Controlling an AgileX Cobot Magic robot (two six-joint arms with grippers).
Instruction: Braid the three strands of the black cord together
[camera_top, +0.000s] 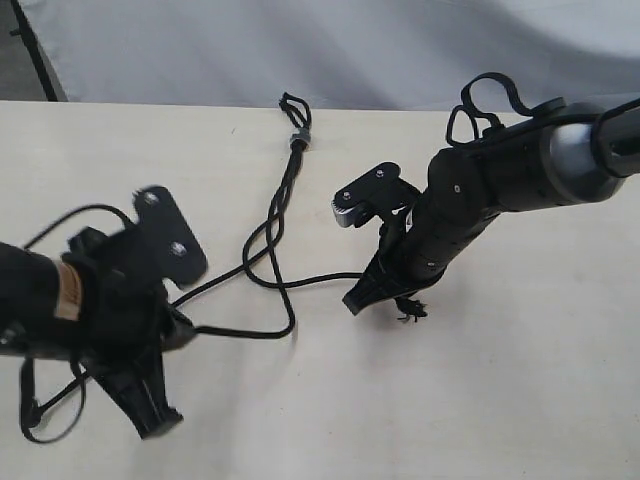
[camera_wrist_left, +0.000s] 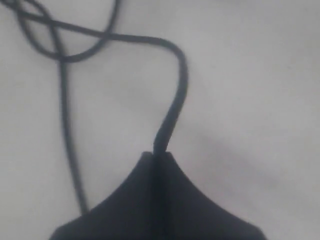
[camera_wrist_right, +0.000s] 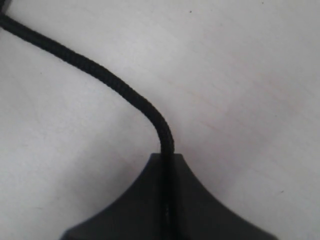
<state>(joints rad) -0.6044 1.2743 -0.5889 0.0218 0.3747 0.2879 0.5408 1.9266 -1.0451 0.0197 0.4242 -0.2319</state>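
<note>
Jaws of left gripper were pressed tight on first strand, which rose from tips and bent over toward crossing of strands. Second strand lay loose on table, passing just beside that gripper. Black cord lay between arms: small loop near table's far edge, grey band next, three strands spreading from it, crossed but unbraided. Right gripper was clenched on third strand; frayed tip showed just beside it.

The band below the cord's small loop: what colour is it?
The band is grey; the exterior view shows it best.
</note>
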